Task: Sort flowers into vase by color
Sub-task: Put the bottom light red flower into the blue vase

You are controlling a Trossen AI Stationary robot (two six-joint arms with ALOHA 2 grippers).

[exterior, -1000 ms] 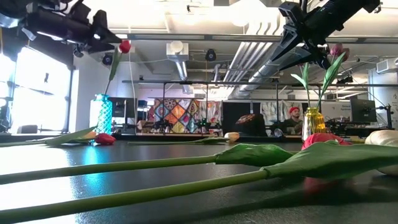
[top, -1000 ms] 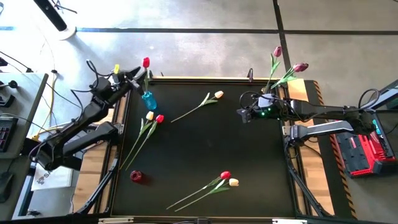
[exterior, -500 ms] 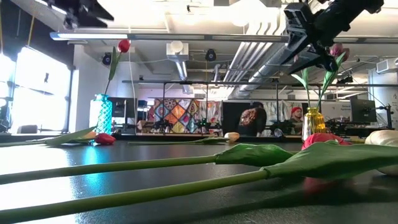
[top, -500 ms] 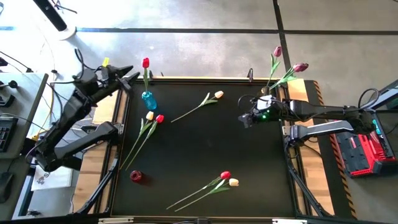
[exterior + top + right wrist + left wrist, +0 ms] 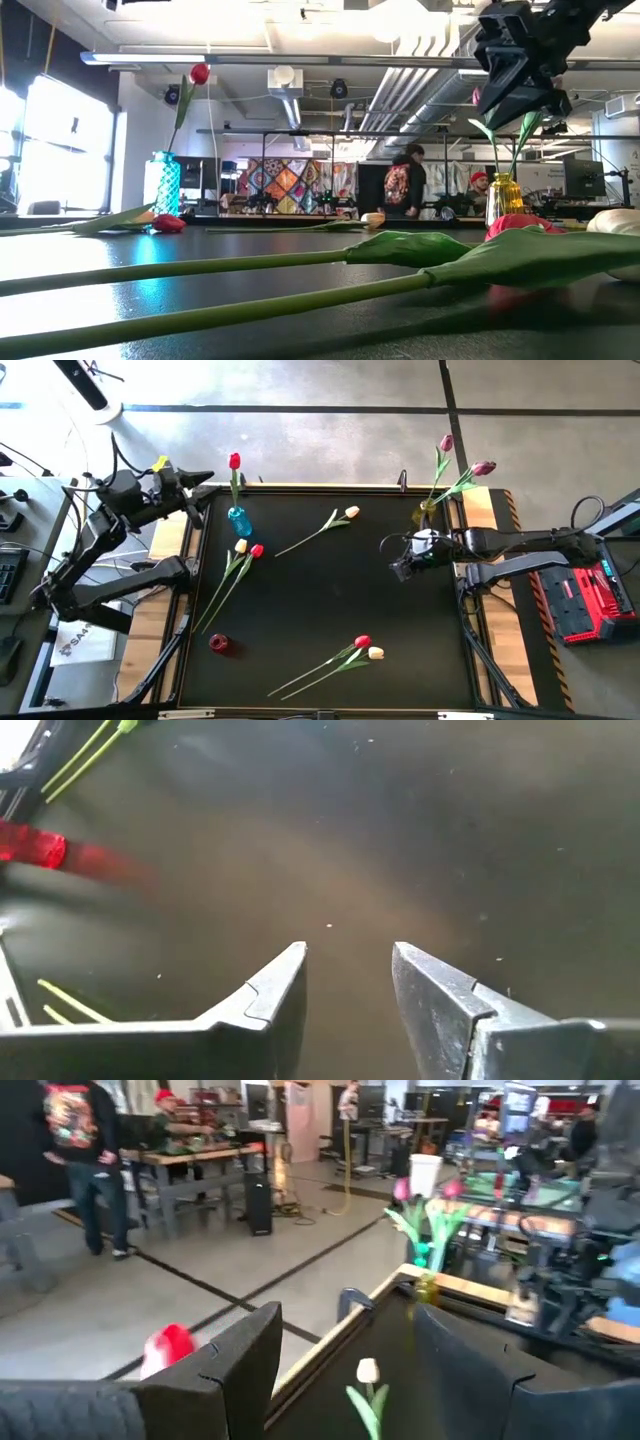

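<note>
A red tulip [image 5: 234, 461] stands upright in the blue vase [image 5: 239, 520] at the far left of the black table [image 5: 330, 600], and two pink tulips [image 5: 482, 467] stand in the yellow vase [image 5: 428, 512] at the far right corner. Loose flowers lie flat on the table: a cream and red pair [image 5: 249, 549] just near the blue vase, a single cream tulip [image 5: 351, 513] far of centre, and a red and cream pair [image 5: 367, 648] toward the near edge, whose stems fill the foreground of the low view. A small red vase [image 5: 219, 644] sits near the near left edge, well apart from the stems. The left gripper [image 5: 195, 485] hangs off the table's far left corner, beside the blue vase, its fingers spread and holding nothing. The right gripper [image 5: 397, 565] hovers over bare table near the yellow vase, its fingers [image 5: 270, 990] parted and empty. Beyond the table, people [image 5: 404, 181] show in the room. Compared with a second ago, the left gripper has let go of the red tulip's stem and pulled back to the left, leaving the flower in the blue vase, while the right gripper has moved slightly nearer and lower over the table.
</note>
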